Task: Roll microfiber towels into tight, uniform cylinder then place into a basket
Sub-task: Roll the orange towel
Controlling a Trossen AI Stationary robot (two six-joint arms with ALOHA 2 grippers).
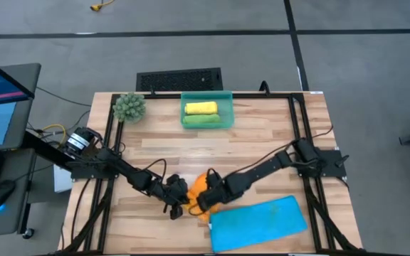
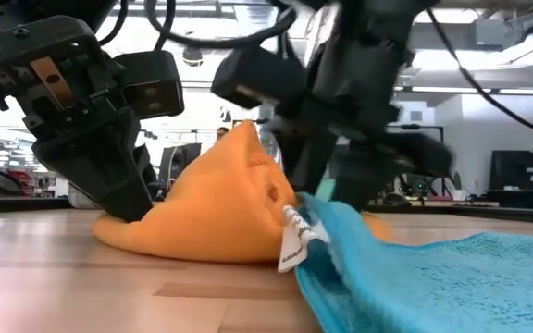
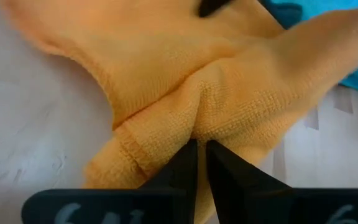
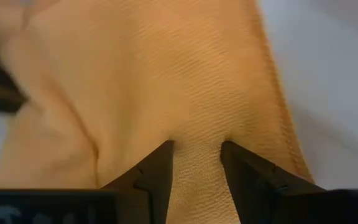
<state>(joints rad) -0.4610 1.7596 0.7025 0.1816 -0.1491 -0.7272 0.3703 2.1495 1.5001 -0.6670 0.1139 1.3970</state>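
Note:
The orange towel (image 1: pixel 199 183) lies bunched in a mound (image 2: pixel 220 208) on the table's near middle, between my two grippers. My left gripper (image 3: pixel 201 149) is at the mound's left end, shut on a fold of it. My right gripper (image 4: pixel 196 152) comes down on the mound's right part with its fingers apart and orange cloth between them. A blue towel (image 1: pixel 258 222) lies flat at the near right, and its edge with a white tag (image 2: pixel 294 242) touches the orange mound. The teal basket (image 1: pixel 206 126) at the far middle holds a yellow roll (image 1: pixel 200 108) and a green roll (image 1: pixel 203 119). My left gripper pinches a raised fold of the orange towel (image 3: pixel 199 127) between its two fingertips, slanting down from the table's left. That end of the towel rests low on the table, and the cloth is slack. My right gripper sets both fingertips (image 4: pixel 160 155) on the towel from above, pointing steeply down. They dent the cloth, and a strip of it (image 4: pixel 196 140) stands between them. The towel lies on the table beneath.
A spiky green plant ball (image 1: pixel 129 107) sits at the far left corner. A black frame (image 1: pixel 294 114) runs along the table's edges. Bare wood (image 1: pixel 191 153) lies between the basket and the towels.

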